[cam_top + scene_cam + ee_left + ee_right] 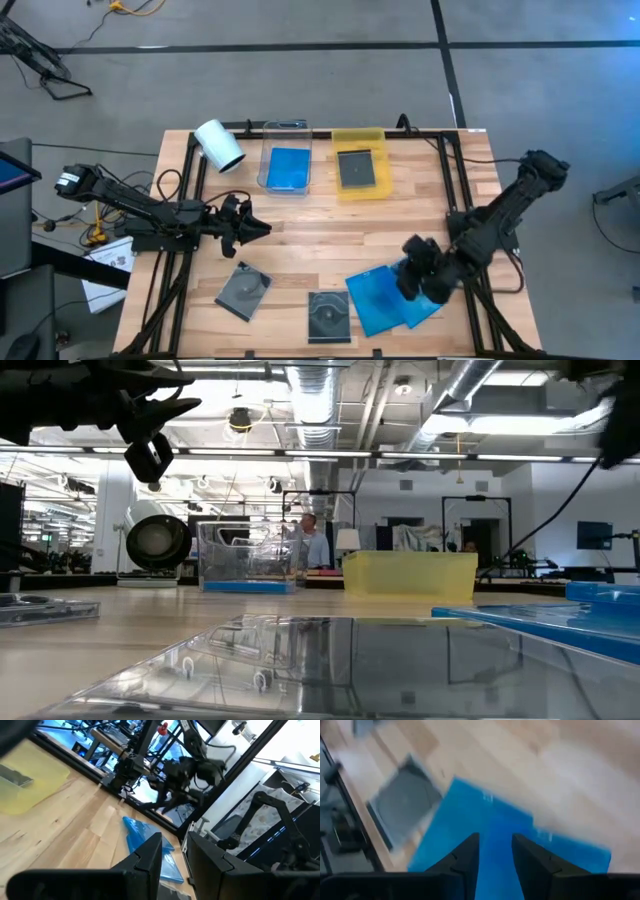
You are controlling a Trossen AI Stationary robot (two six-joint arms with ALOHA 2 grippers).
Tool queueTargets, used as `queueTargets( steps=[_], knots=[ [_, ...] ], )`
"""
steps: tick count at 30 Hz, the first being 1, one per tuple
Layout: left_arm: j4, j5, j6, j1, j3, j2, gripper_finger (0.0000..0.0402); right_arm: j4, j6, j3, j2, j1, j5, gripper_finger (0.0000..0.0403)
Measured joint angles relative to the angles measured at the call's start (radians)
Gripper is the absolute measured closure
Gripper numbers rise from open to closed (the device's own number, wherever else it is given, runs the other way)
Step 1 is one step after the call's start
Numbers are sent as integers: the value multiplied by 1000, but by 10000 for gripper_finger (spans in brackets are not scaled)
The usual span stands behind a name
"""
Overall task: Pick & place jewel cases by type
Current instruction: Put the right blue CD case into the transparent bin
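While the left gripper [262, 229] hangs over bare wood, jaws slightly parted and empty, the high view shows grey jewel cases [243, 290] near and blue jewel cases [377, 297] right. Right wrist view: right gripper [495, 851] above blue, jaws narrowly parted, grasping nothing.

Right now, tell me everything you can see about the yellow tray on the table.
The yellow tray is a rectangular bin of translucent yellow plastic with low walls and an open top. It sits flat and upright at the far edge of the wooden table, beside the clear tray on its left; whether the two touch cannot be told. One dark grey jewel case lies flat inside it. Neither arm is near it.
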Motion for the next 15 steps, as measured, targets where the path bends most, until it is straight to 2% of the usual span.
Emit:
queueTargets(
  steps=[7, 15],
  knots=[
    [-3, -7, -11, 0, 0, 0, 317, -61, 140, 0, 79, 114, -109, 294],
    [-11, -9, -31, 0, 0, 0, 317, -97, 268, -1, 163, 143, -180, 294]
  ],
)
